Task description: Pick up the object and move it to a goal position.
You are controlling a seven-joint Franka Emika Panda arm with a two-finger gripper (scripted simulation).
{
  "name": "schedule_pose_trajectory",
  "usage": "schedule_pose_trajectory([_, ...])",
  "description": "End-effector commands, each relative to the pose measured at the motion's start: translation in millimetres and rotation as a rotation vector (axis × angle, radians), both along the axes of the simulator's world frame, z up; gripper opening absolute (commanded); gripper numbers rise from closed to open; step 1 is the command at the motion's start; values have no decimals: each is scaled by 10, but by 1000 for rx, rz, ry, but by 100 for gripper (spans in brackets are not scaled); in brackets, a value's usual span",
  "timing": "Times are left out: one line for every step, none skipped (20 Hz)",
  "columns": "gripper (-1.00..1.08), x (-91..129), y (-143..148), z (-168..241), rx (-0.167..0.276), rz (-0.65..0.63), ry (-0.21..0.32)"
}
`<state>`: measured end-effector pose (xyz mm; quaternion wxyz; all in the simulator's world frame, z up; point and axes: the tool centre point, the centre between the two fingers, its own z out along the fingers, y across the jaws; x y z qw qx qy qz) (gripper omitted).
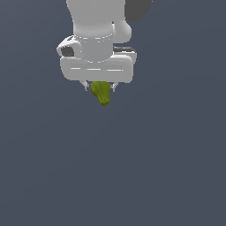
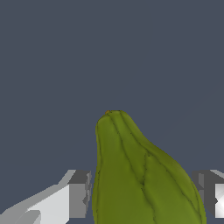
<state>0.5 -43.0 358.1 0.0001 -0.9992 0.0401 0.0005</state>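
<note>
My gripper (image 1: 100, 87) is pinching the green object (image 1: 101, 92), which sits between my fingers (image 2: 78, 194), thick end inside. Its long axis runs straight out from the gripper, tip past the fingertips. No goal marker visible.

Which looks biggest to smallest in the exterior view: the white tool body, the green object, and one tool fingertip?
1. White tool body, widest by far.
2. Green object, narrower than the tool body.
3. One fingertip, a tiny sliver beside the object.
</note>
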Motion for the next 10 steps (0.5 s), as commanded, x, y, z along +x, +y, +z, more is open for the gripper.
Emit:
schedule_pose_trajectory([-100, 48, -18, 136, 0, 0, -1])
schedule_pose_trajectory([-100, 63, -24, 175, 0, 0, -1])
schedule_pose_trajectory([-100, 77, -29, 209, 0, 0, -1])
schedule_pose_trajectory([-100, 90, -33, 240, 0, 0, -1])
schedule_pose_trajectory([-100, 101, -38, 267, 0, 0, -1])
schedule_pose_trajectory([-100, 111, -41, 290, 0, 0, -1])
schedule_pose_trajectory([-100, 120, -44, 310, 0, 0, -1])
schedule_pose_trajectory([-100, 127, -46, 326, 0, 0, -1])
schedule_pose_trajectory([-100, 133, -48, 340, 0, 0, -1])
schedule_pose_trajectory([-100, 137, -50, 350, 0, 0, -1])
